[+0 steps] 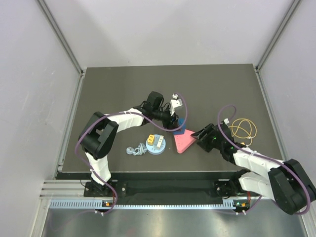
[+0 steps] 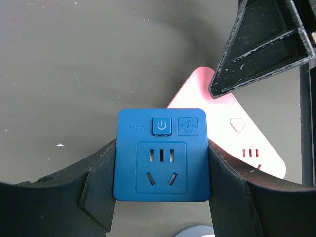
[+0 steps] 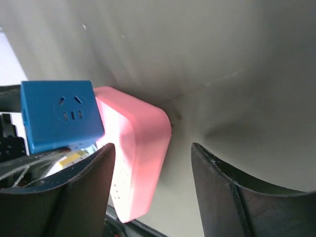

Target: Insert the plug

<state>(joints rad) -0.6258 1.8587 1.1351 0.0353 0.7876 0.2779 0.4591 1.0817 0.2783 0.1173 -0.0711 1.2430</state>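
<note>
My left gripper (image 1: 175, 121) is shut on a blue square plug adapter (image 2: 161, 155), its socket face toward the wrist camera, held just beside and above the pink triangular power strip (image 1: 183, 141). The blue adapter (image 1: 181, 123) sits at the strip's far corner in the top view. The strip (image 2: 242, 136) lies on the dark table. My right gripper (image 3: 152, 154) is open, and one rounded corner of the pink strip (image 3: 140, 148) lies between its fingers, nearer the left finger. The blue adapter (image 3: 58, 114) shows past that corner. The right gripper's fingers (image 2: 256, 44) show at the upper right of the left wrist view.
A round pale-blue disc (image 1: 156, 143) with a yellow and a white piece lies left of the strip, with a grey coiled part (image 1: 135, 150) beside it. A white plug on a purple cable (image 1: 175, 102) is part of my left arm's own wiring. A yellow loop (image 1: 244, 129) lies at the right.
</note>
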